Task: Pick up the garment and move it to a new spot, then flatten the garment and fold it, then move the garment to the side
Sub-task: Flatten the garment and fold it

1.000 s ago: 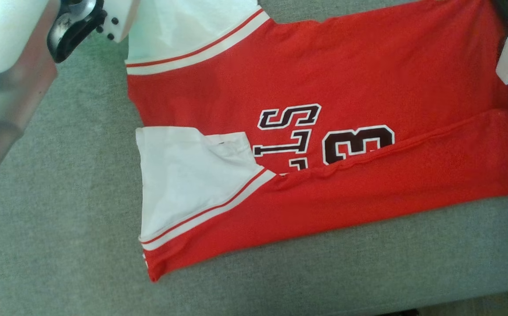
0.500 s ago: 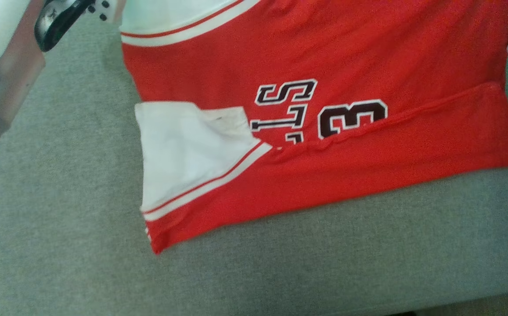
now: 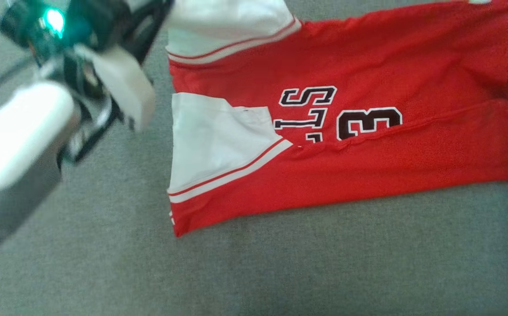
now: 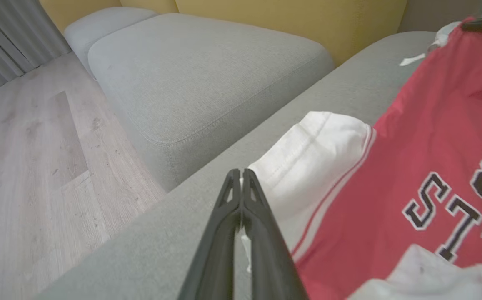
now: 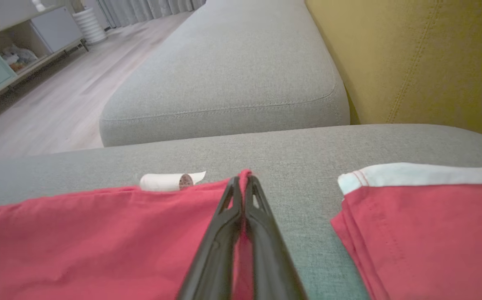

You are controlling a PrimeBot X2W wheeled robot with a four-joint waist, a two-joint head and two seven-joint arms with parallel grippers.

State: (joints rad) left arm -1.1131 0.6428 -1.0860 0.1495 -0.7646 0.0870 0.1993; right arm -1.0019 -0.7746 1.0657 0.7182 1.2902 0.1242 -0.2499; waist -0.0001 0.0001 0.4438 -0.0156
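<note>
Two grippers pinch a red garment (image 3: 368, 61) lying on a grey sofa seat (image 3: 280, 263).

The left gripper (image 4: 241, 173) has its dark fingers pressed together, with a sliver of white cloth caught between them at the edge of a white sleeve (image 4: 307, 166). The right gripper (image 5: 243, 179) is clamped on a red edge, and red cloth shows between its fingers. The garment is spread across the seat, its near long edge folded up over the dark lettering (image 3: 337, 116). A small white roll (image 5: 166, 182) lies beside the red edge.
</note>
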